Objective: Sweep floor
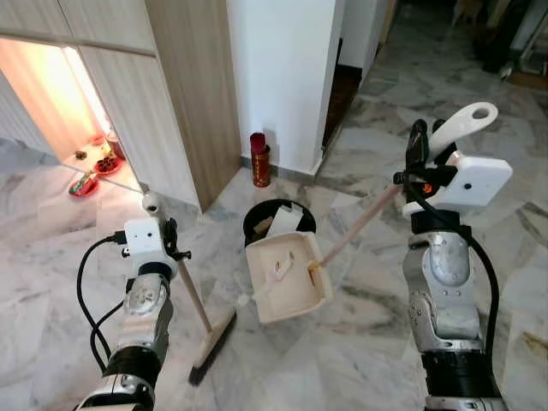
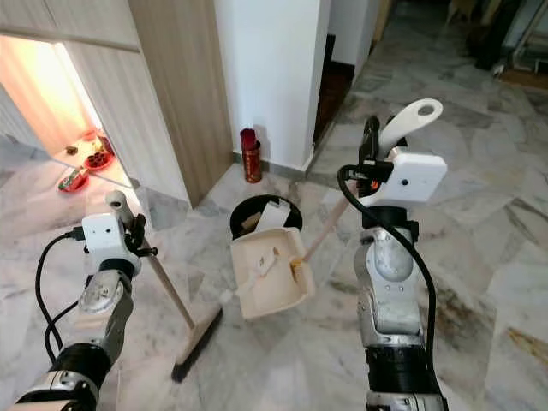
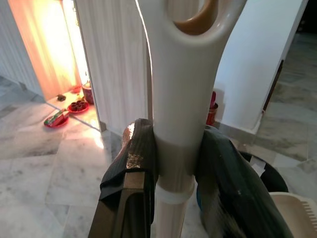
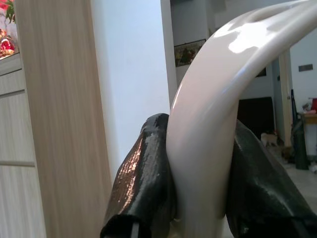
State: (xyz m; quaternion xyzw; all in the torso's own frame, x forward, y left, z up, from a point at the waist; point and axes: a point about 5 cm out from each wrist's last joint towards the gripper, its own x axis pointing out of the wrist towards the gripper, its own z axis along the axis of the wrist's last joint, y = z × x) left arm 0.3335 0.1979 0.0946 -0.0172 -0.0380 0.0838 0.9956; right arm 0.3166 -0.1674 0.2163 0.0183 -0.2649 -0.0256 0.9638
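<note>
Your left gripper (image 3: 173, 173) pinches the broom (image 1: 205, 330) by its handle — bristles resting on the marble floor (image 1: 360, 342). Your right gripper (image 4: 198, 173) clamps the cream dustpan (image 1: 287, 274) handle, holding the pan tilted just in front of the black bin (image 1: 257, 218) — a red canister (image 1: 259, 160) stands by the wall.
</note>
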